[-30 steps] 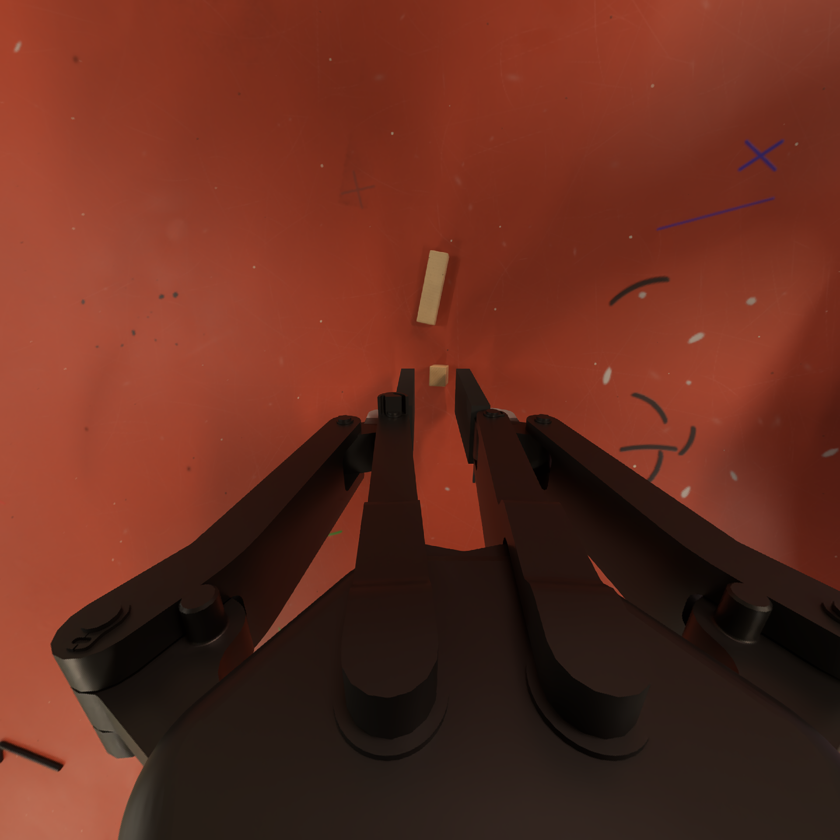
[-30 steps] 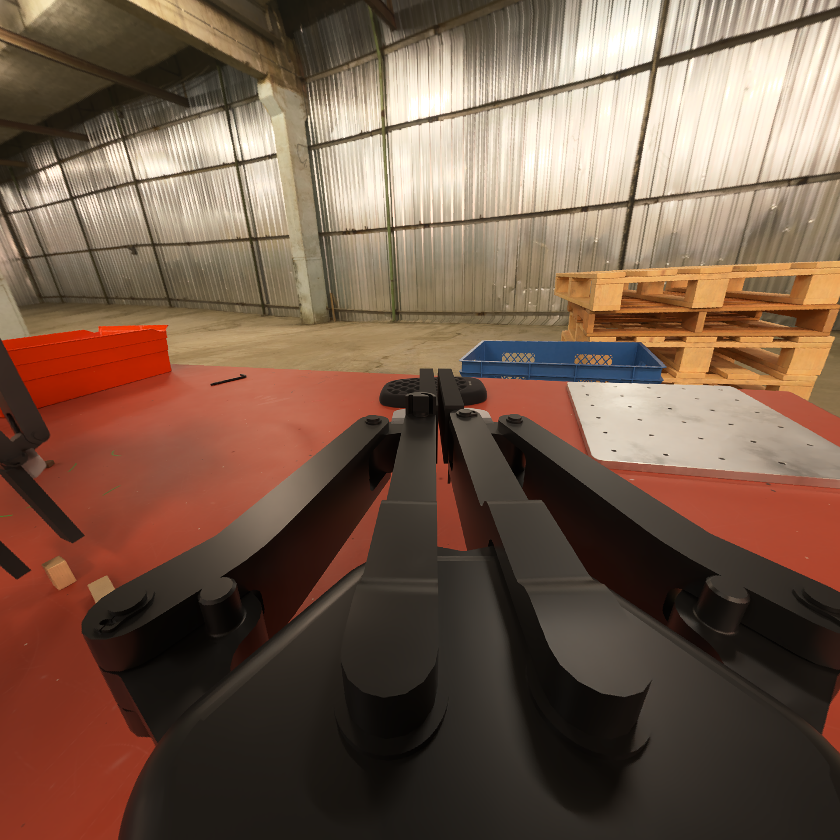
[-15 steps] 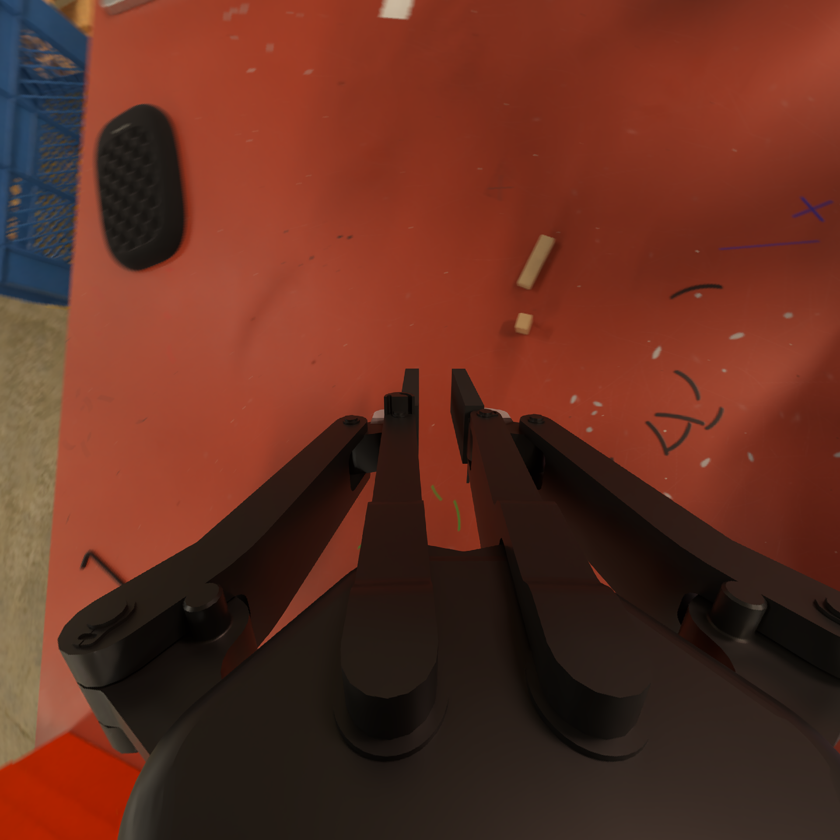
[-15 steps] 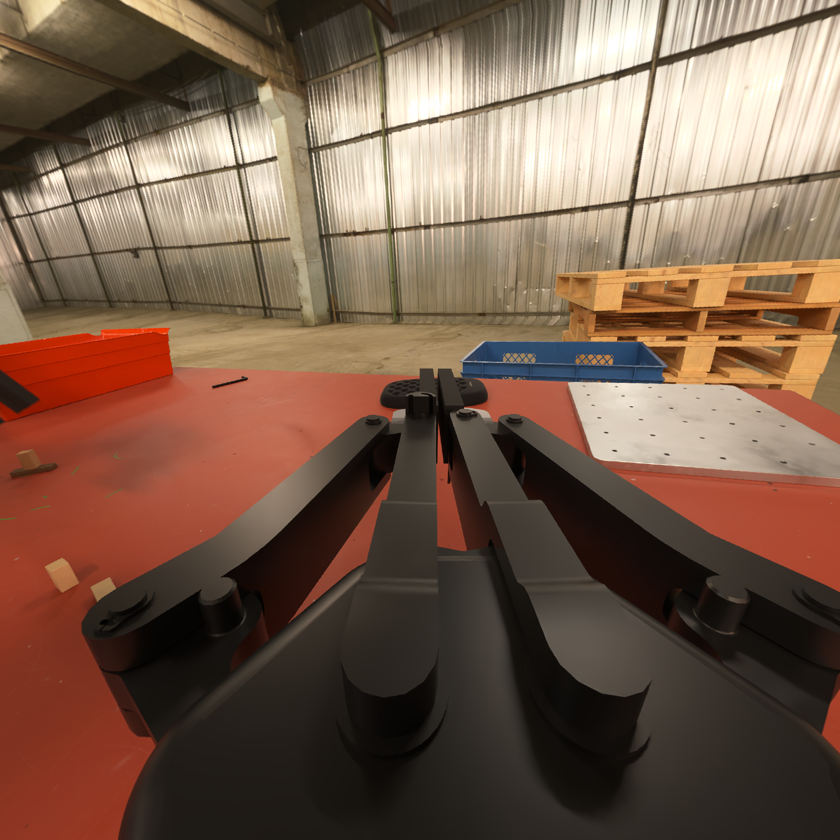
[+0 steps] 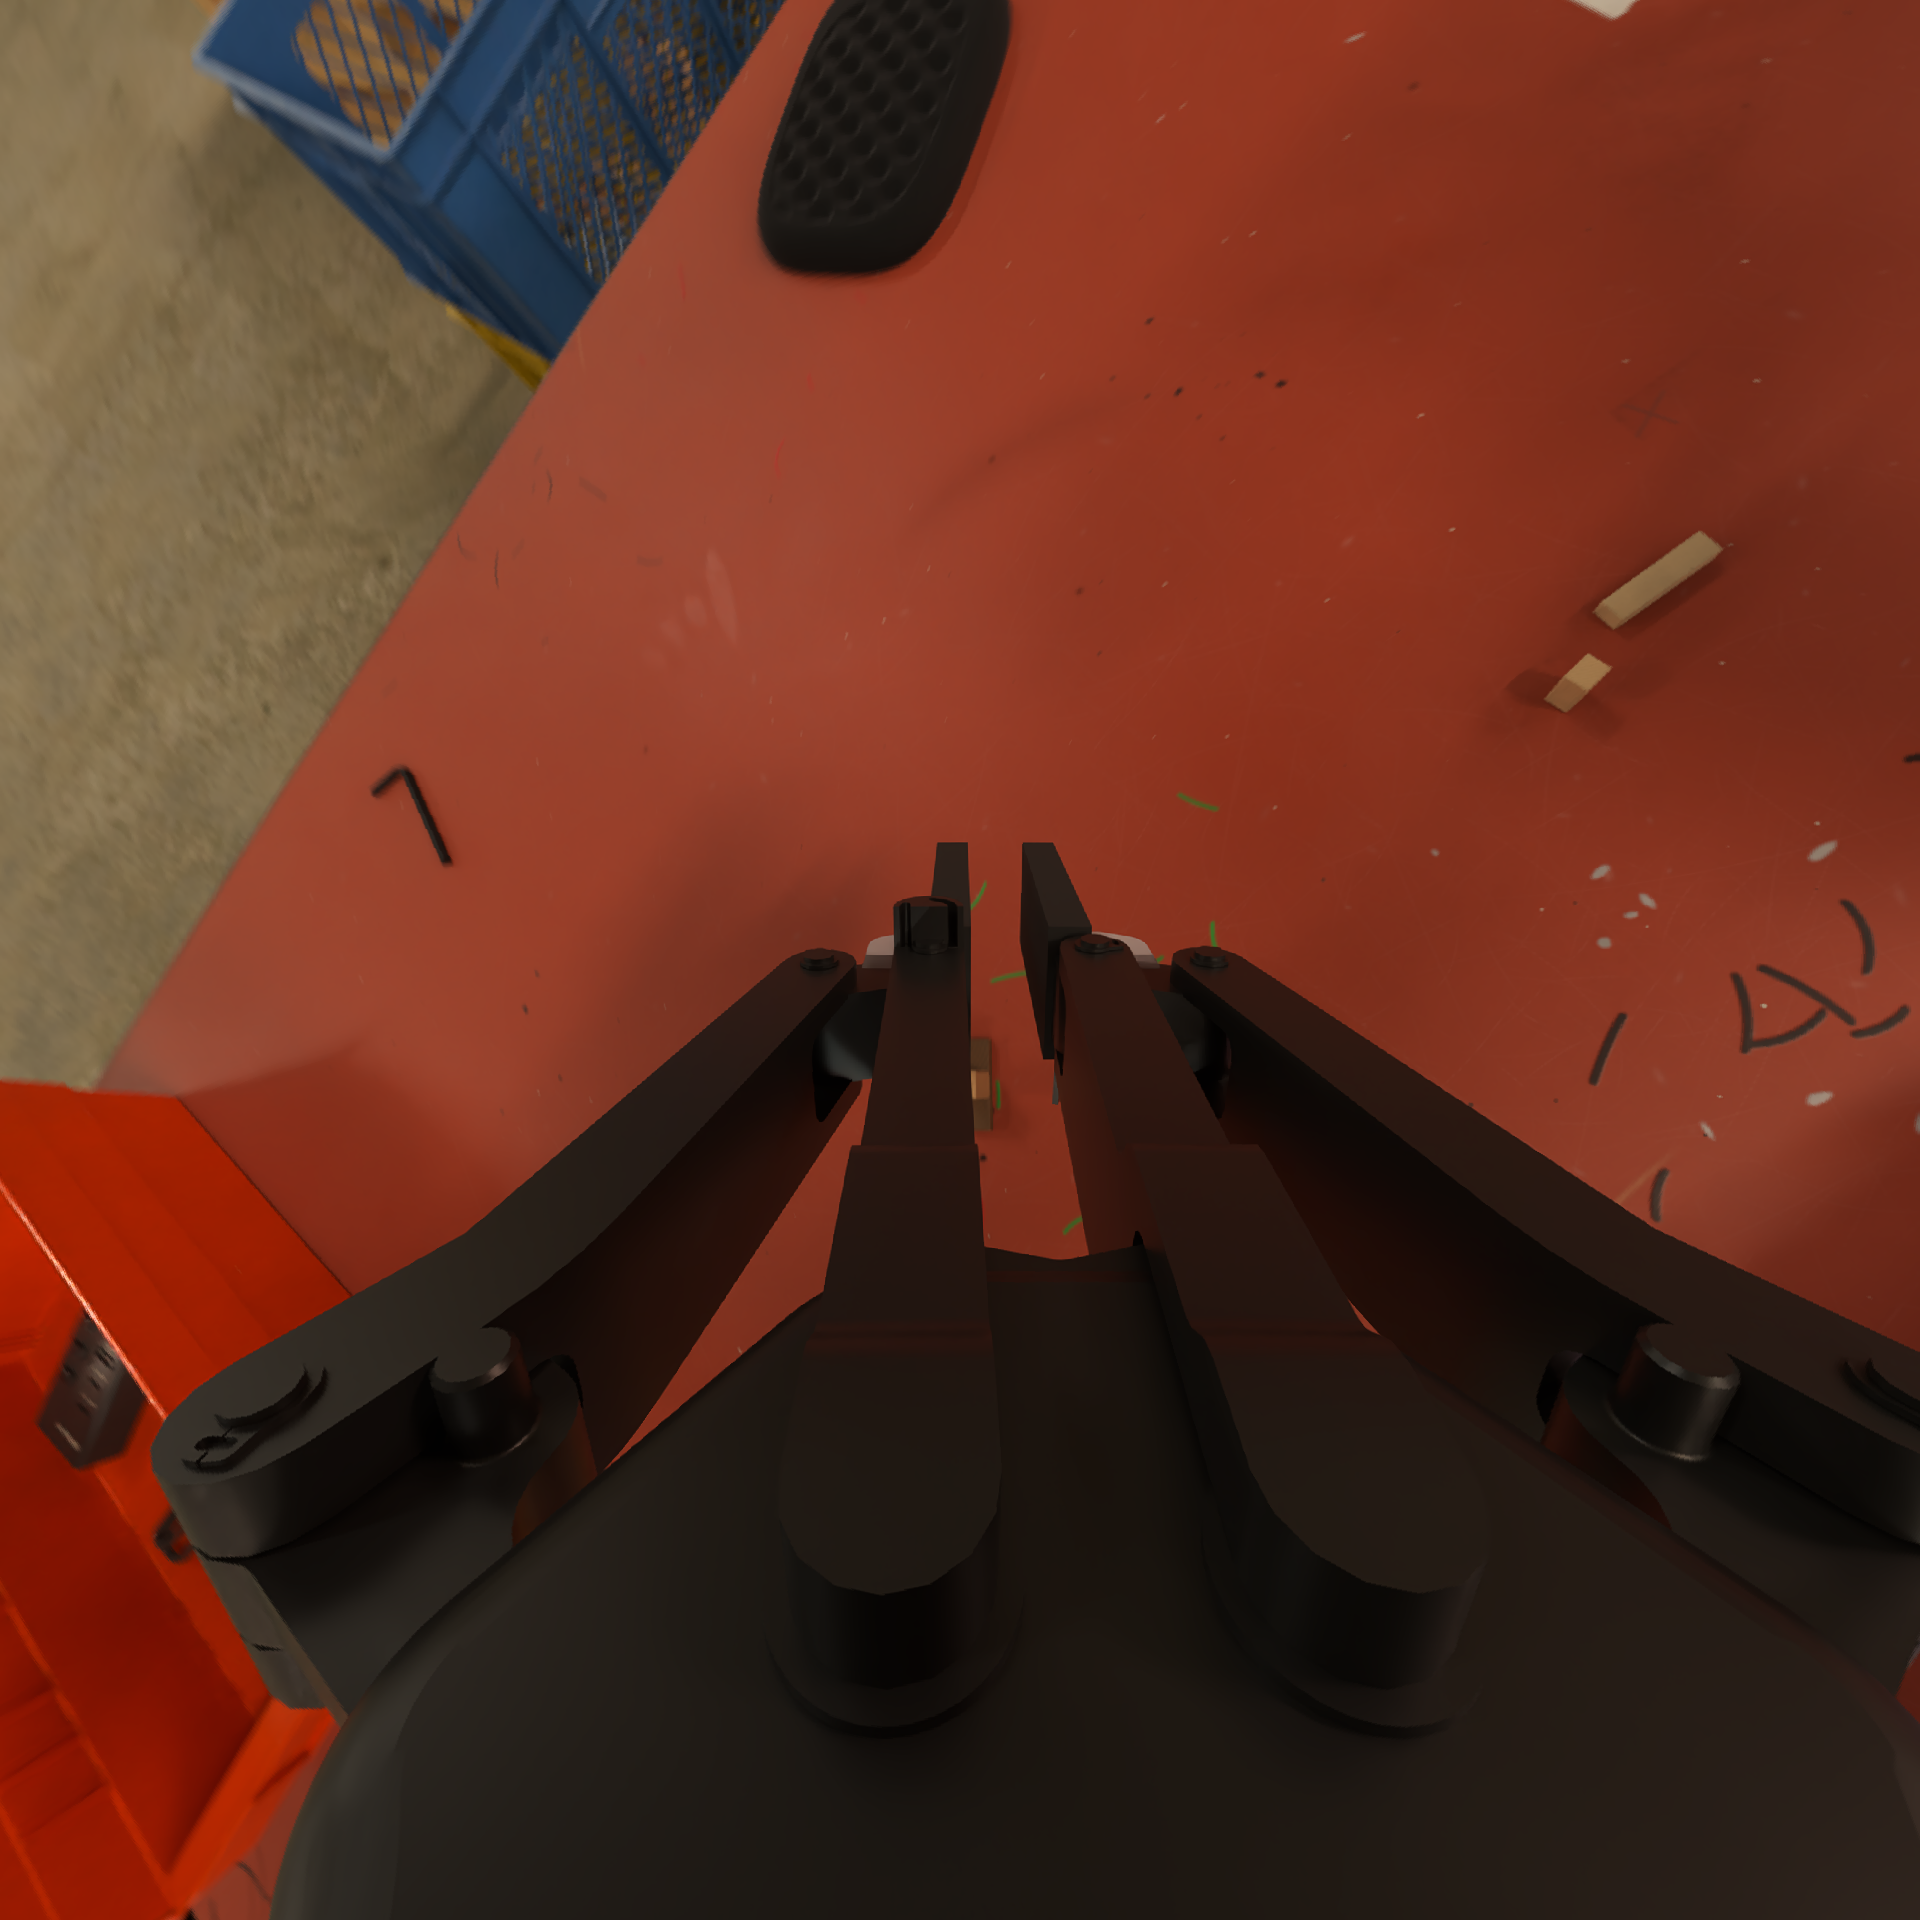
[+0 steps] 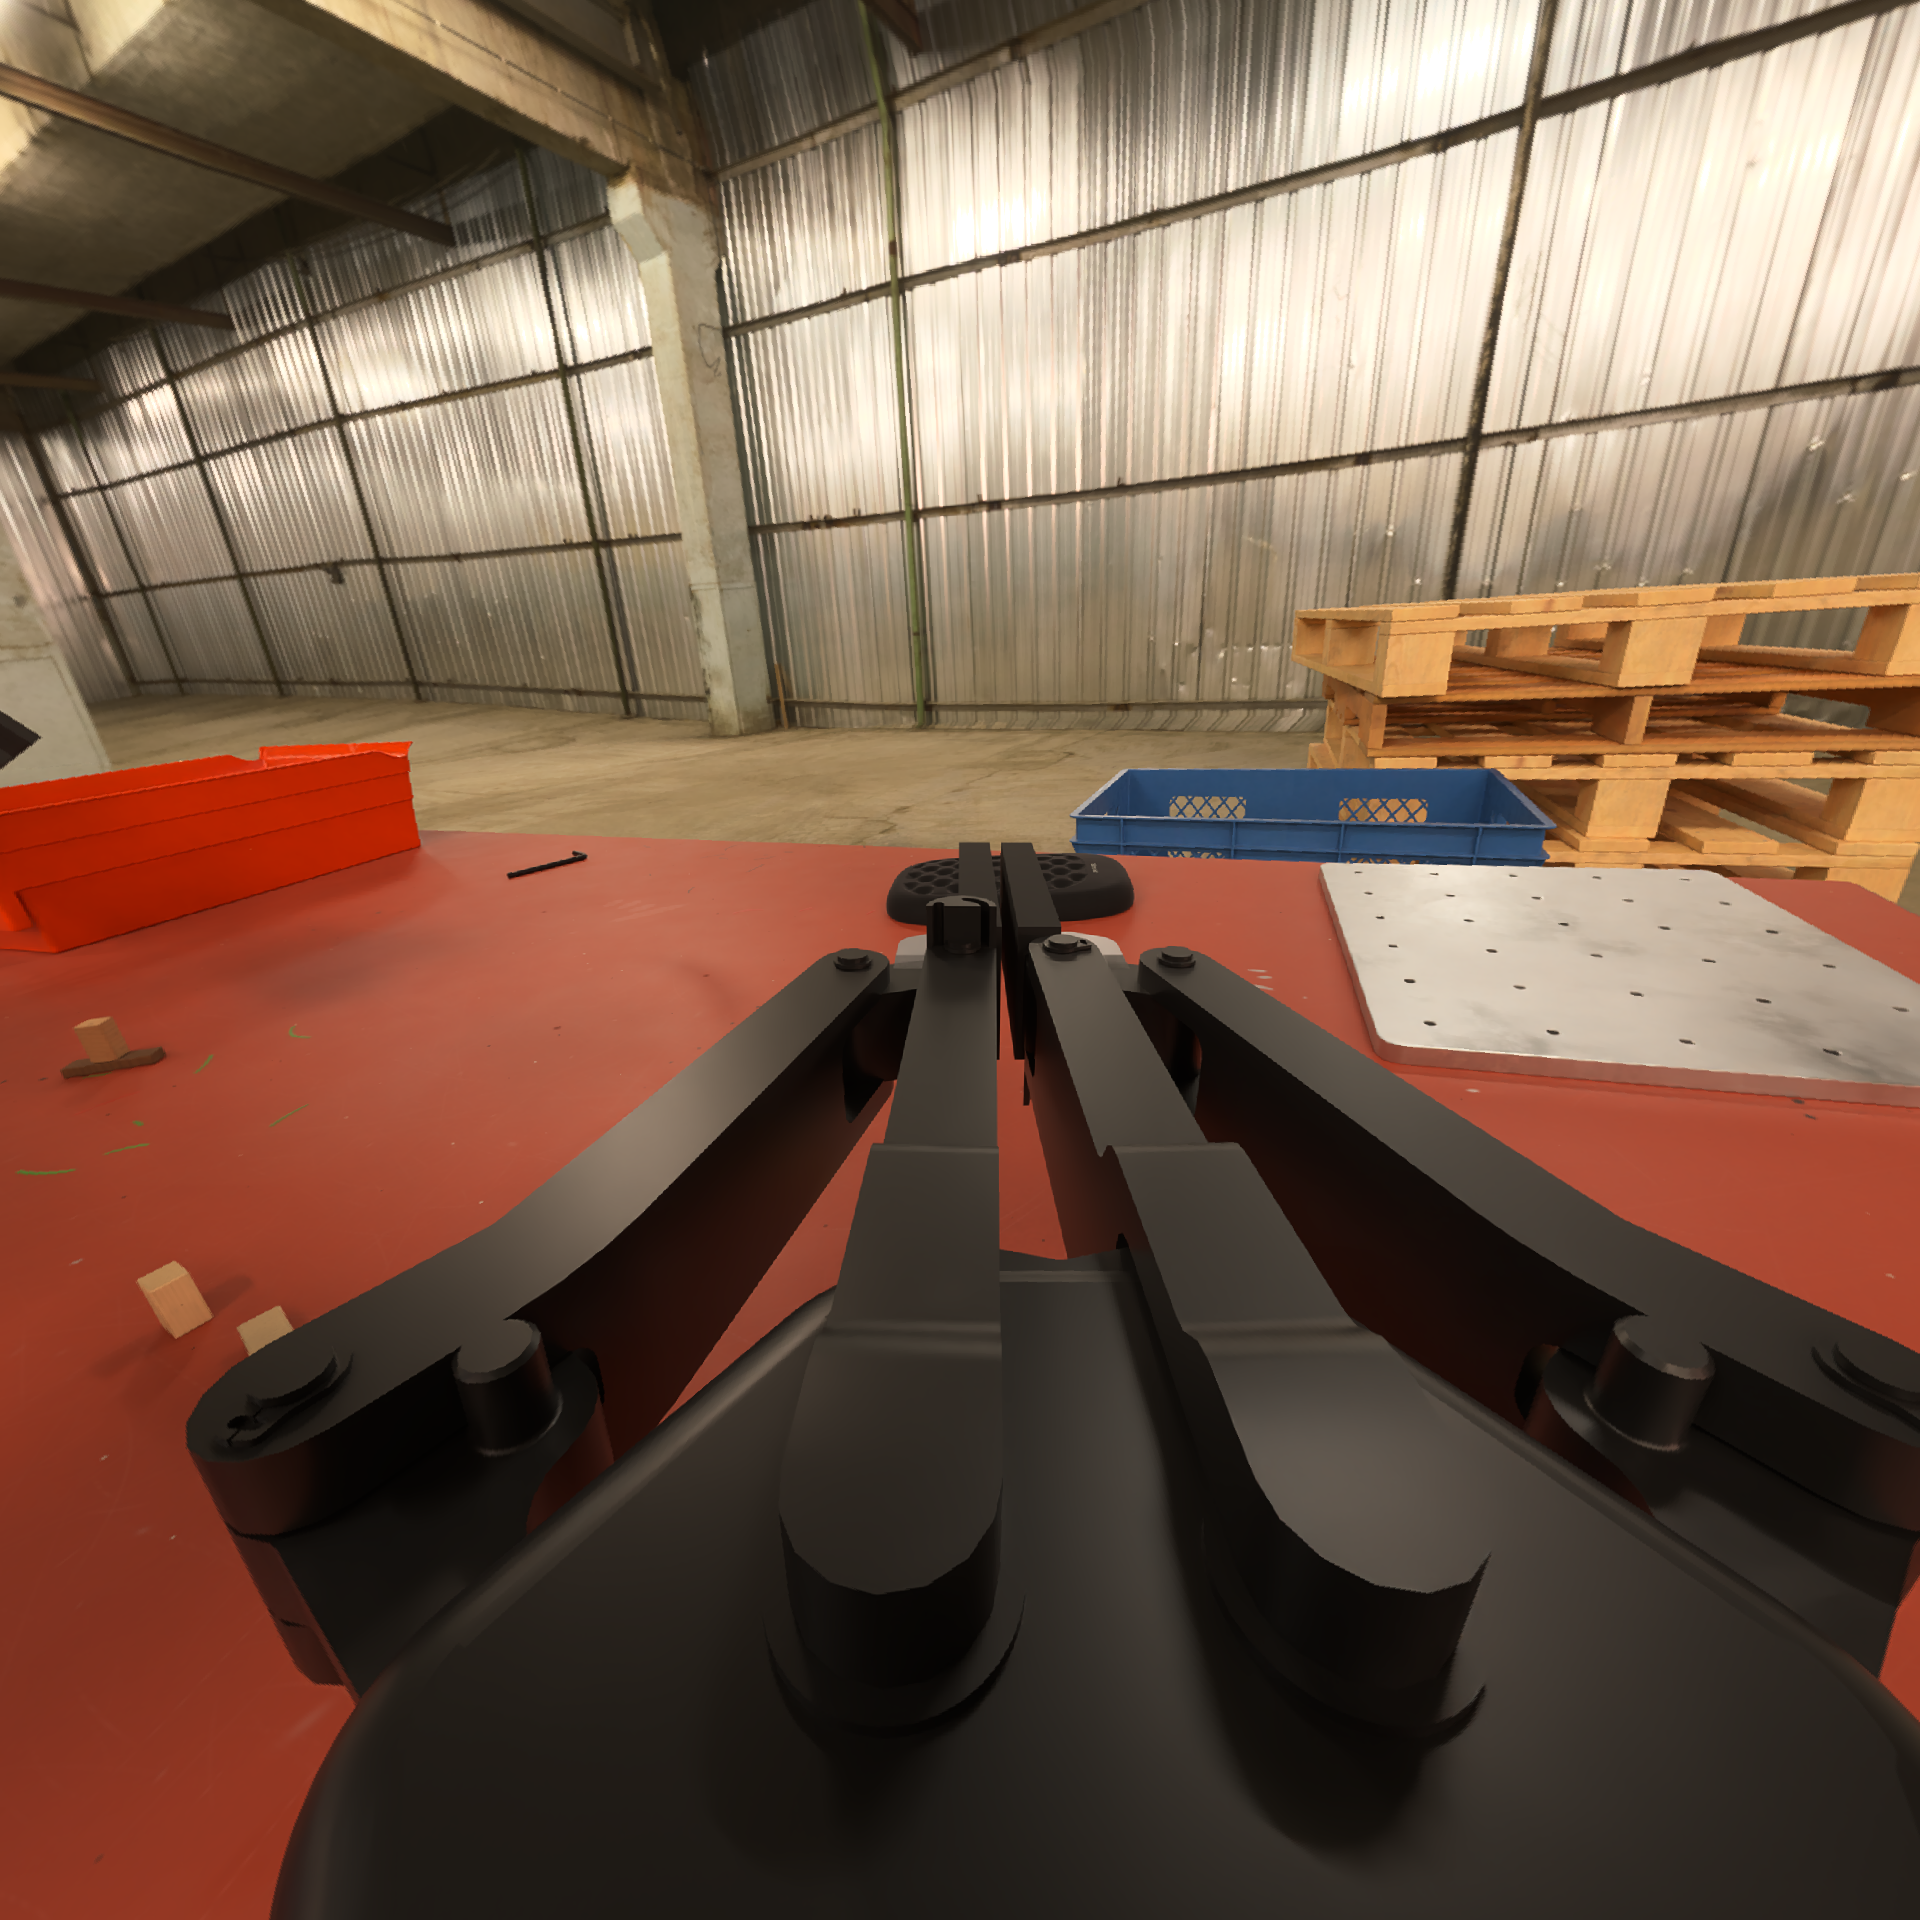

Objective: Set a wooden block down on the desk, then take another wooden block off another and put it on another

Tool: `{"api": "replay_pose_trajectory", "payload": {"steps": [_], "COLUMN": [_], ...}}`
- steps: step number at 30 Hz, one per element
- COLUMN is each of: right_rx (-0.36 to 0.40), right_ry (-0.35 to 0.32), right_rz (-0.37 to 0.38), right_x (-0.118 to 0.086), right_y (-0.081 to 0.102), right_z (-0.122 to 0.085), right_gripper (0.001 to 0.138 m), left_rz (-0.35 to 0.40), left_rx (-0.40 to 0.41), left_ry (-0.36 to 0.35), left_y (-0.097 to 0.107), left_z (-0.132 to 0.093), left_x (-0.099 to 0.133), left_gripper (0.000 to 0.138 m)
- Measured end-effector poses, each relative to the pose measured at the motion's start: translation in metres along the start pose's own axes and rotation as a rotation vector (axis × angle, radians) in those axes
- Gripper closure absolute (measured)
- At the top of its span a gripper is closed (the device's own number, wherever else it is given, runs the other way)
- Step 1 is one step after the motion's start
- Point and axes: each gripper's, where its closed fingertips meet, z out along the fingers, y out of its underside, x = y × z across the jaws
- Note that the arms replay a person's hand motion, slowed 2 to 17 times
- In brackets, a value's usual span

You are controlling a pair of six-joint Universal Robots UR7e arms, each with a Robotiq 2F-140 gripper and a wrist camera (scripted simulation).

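Left wrist view swung, red desk, concrete floor

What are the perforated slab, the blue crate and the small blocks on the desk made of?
Perforated slab: looks like brushed aluminium, matte grey with a grid of drilled holes. Blue crate: probably moulded plastic, uniform colour, lattice vents. Small blocks: pale unfinished wood by tone; grain too fine to confirm.

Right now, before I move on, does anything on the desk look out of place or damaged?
Nothing looks spilled or broken. The only stray is a black hex key lying loose near the edge of the desk, away from the wooden blocks. Pen scribbles mark the surface.
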Motion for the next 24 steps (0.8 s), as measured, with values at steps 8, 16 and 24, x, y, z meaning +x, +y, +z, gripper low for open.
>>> {"api": "replay_pose_trajectory", "payload": {"steps": [8,16,24], "right_rx": [-0.003,-0.008,-0.013], "right_ry": [0.002,0.007,0.010], "right_rz": [-0.005,-0.003,-0.001], "right_x": [-0.001,0.000,0.001], "right_y": [0.001,0.002,0.004], "right_z": [0.000,0.001,0.001], "right_gripper": [0.136,0.136,0.136], "left_rz": [-0.161,-0.183,-0.164], "left_rx": [-0.058,-0.141,-0.210], "left_ry": [0.078,0.131,0.174], "left_y": [0.047,0.083,0.100], "left_z": [0.024,0.056,0.079], "left_x": [-0.022,-0.022,-0.015], "left_gripper": [0.122,0.121,0.121]}}
